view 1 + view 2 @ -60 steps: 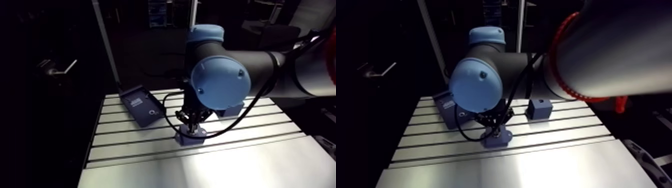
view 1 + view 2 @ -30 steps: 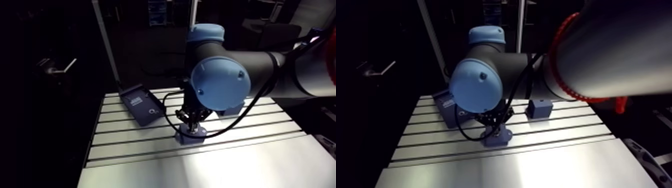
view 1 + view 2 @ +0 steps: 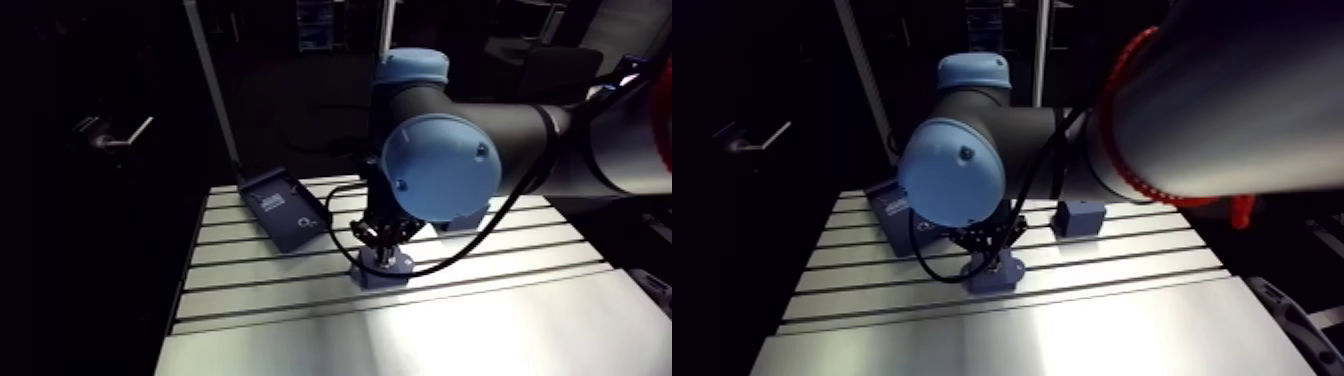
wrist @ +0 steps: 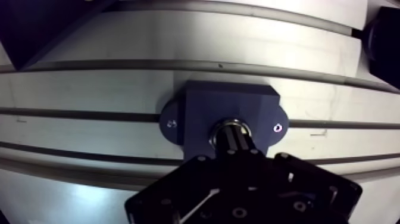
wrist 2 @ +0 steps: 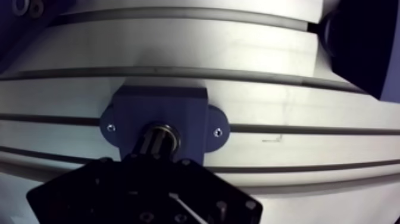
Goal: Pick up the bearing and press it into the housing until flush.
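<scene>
Steel bearing (image 4: 229, 123) sits in the blue housing's (image 4: 205, 104) bore, right under our gripper (image 4: 234, 140), axis vertical, so we'd push straight down. Can't tell if we're clamping it, tbh.

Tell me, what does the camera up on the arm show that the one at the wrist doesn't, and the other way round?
Only the arm view shows the robot's own arm, with its big round blue cap, and the table from side to side. Only the wrist view shows the shiny metal ring in the middle of the blue housing, and the two small screws in its side ears. Both show the blue housing resting on the grooved metal table.
</scene>
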You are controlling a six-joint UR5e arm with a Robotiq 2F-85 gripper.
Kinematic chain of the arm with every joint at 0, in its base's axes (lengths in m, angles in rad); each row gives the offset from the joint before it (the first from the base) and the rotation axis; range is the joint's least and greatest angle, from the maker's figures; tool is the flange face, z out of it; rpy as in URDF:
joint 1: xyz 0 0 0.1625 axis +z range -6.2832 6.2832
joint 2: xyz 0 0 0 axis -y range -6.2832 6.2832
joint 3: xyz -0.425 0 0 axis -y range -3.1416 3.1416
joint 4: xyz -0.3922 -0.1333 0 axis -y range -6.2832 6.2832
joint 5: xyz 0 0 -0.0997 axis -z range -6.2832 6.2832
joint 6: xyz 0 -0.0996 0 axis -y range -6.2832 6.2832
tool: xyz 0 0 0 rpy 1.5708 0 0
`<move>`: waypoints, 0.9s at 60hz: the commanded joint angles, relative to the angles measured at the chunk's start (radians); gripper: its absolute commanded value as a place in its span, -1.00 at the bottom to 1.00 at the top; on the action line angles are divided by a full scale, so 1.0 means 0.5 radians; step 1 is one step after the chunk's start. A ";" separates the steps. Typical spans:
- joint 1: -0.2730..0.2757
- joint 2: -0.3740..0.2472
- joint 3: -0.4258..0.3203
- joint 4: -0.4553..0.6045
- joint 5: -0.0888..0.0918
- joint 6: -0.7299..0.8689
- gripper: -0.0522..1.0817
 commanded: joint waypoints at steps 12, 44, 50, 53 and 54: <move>0.000 0.000 0.007 0.000 -0.002 0.000 0.96; 0.000 0.003 0.019 -0.003 -0.008 0.000 0.96; 0.000 0.003 0.019 -0.003 -0.008 0.000 0.96; -0.003 0.003 0.019 -0.003 -0.008 0.000 0.96; -0.003 0.003 0.019 -0.003 -0.008 0.000 0.96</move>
